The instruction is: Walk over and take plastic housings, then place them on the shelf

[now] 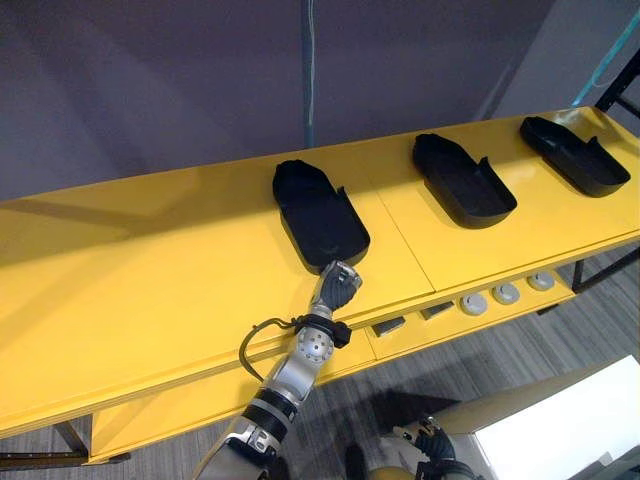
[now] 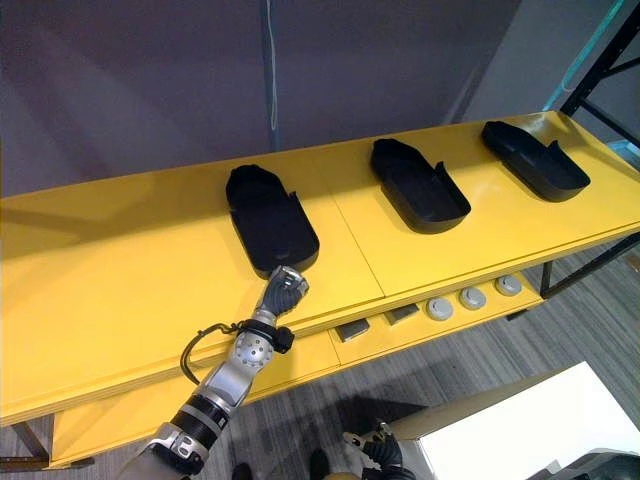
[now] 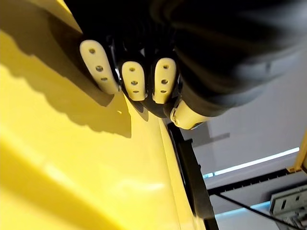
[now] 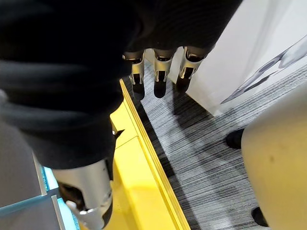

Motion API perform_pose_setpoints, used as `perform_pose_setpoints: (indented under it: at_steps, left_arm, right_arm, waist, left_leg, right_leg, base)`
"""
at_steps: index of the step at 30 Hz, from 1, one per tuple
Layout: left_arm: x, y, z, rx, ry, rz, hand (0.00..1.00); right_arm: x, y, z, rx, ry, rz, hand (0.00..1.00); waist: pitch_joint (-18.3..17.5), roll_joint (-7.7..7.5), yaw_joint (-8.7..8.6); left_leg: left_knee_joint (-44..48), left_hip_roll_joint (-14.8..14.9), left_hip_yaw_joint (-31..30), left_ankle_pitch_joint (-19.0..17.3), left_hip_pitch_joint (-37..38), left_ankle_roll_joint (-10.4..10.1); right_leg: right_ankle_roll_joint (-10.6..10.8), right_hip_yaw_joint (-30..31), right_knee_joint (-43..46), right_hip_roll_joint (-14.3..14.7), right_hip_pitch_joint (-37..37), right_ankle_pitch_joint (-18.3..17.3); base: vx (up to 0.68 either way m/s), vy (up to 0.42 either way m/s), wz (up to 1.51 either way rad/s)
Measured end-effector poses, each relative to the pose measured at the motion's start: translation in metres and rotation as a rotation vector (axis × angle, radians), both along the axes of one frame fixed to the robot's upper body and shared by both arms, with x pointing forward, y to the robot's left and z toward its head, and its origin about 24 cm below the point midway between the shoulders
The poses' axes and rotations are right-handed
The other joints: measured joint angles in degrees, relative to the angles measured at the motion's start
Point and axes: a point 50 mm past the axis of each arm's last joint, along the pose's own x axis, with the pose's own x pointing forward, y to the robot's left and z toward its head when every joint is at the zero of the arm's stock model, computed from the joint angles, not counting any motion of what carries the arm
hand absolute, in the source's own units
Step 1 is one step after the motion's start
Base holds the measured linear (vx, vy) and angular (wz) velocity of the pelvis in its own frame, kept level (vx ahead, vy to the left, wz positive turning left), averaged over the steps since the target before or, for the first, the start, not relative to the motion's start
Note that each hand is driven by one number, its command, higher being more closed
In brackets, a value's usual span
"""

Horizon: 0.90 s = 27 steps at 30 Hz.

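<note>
So all three housings are sitting on the yellow shelf [image 1: 130, 270]. One [image 1: 318, 215] is right in front of your left hand [image 1: 338, 285], and the other two [image 1: 463, 180] [image 1: 575, 153] are further along to the right, well apart from each other.

The left hand is parked at the near end of the closest housing, touching its rim or just about. In the wrist view its fingers [image 3: 134, 81] are curled under, knuckles against the yellow surface, and I can't see anything pinched between them. So I'd read it as a closed fist with no hold on anything. The right hand [image 4: 163, 72] hangs low by the floor [image 4: 192, 143], fingers loose and empty.

My guess is you're finishing the placement of this one. If so, lift the fist a touch before you pull back. Dragging it along the surface risks catching the rim and tugging the housing toward the front edge, and its near end is already closer to that edge than the other two. If you want to square it up with its neighbours, give it a gentle straight push on the middle of the near rim — off-centre and it'll just spin.
</note>
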Motion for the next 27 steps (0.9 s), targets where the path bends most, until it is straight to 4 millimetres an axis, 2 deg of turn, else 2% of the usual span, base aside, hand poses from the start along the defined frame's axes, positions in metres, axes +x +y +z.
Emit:
perform_pose_setpoints:
  at_steps: [17,24,27]
  left_arm:
    - [0.015,0.016,0.015,-0.022,-0.035,0.125,1.00]
    - [0.015,0.016,0.017,-0.047,-0.038,0.125,1.00]
    - [0.005,0.016,0.028,-0.129,-0.083,0.117,1.00]
  right_arm:
    - [0.003,0.000,0.001,-0.002,-0.014,0.000,0.00]
    - [0.004,0.000,0.002,-0.003,-0.015,0.000,0.00]
    - [0.004,-0.001,0.002,-0.003,-0.015,-0.001,0.00]
  waist:
    - [1.0,0.07,-0.18]
    - [1.0,0.12,-0.14]
    - [1.0,0.15,-0.03]
  left_leg:
    - [0.0,0.0,0.7,-0.1,-0.1,-0.2]
    - [0.2,0.0,0.7,-0.1,-0.1,-0.1]
    - [0.2,0.0,0.5,-0.1,-0.1,-0.1]
  right_leg:
    - [0.0,0.5,0.0,0.0,-0.3,0.0]
    - [0.0,0.4,0.0,0.0,-0.3,0.0]
    - [0.0,0.2,0.0,-0.1,-0.2,0.0]
  base:
    - [0.00,0.002,-0.01]
    - [0.00,0.000,0.00]
    - [0.00,0.000,0.02]
